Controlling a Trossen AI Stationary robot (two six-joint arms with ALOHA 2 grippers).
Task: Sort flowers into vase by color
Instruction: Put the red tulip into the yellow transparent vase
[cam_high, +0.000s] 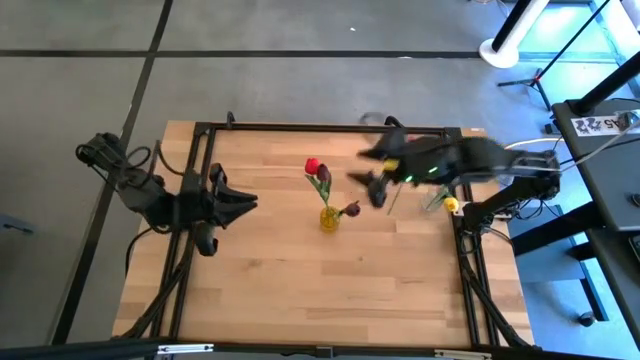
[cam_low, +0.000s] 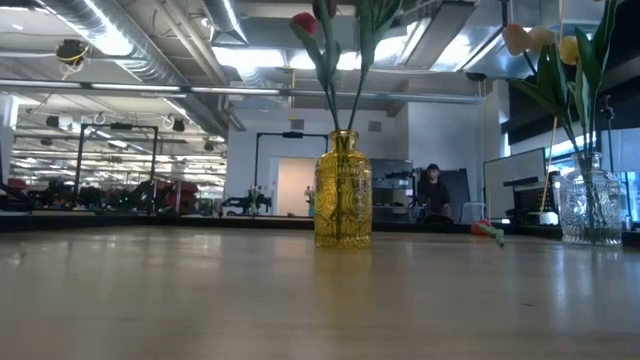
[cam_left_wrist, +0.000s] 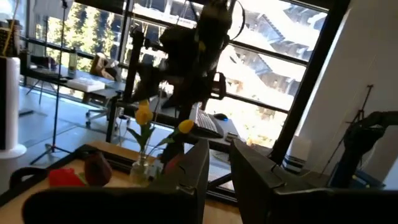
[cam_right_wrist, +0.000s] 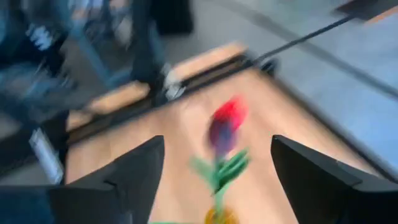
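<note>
A yellow glass vase (cam_high: 329, 218) (cam_low: 343, 190) stands mid-table and holds a red tulip (cam_high: 313, 166) (cam_right_wrist: 229, 113) and two dark maroon ones (cam_high: 323, 176) (cam_high: 352, 208) by their stems. A clear glass vase (cam_high: 437, 200) (cam_low: 590, 205) near the right edge holds yellow and cream tulips (cam_high: 451, 205) (cam_left_wrist: 143, 115). One more flower (cam_low: 487, 230) lies on the table between the vases. My right gripper (cam_high: 372, 190) (cam_right_wrist: 217, 146) hovers open just right of the yellow vase, facing its flowers. My left gripper (cam_high: 248, 203) (cam_left_wrist: 219, 149) waits shut at the left side.
The wooden tabletop (cam_high: 300, 290) has a dark frame around it (cam_high: 300, 127). The right arm (cam_high: 480, 160) reaches in over the clear vase. Bare wood lies in front of both vases and between the left gripper and the yellow vase. A person (cam_low: 433, 190) stands far off in the room.
</note>
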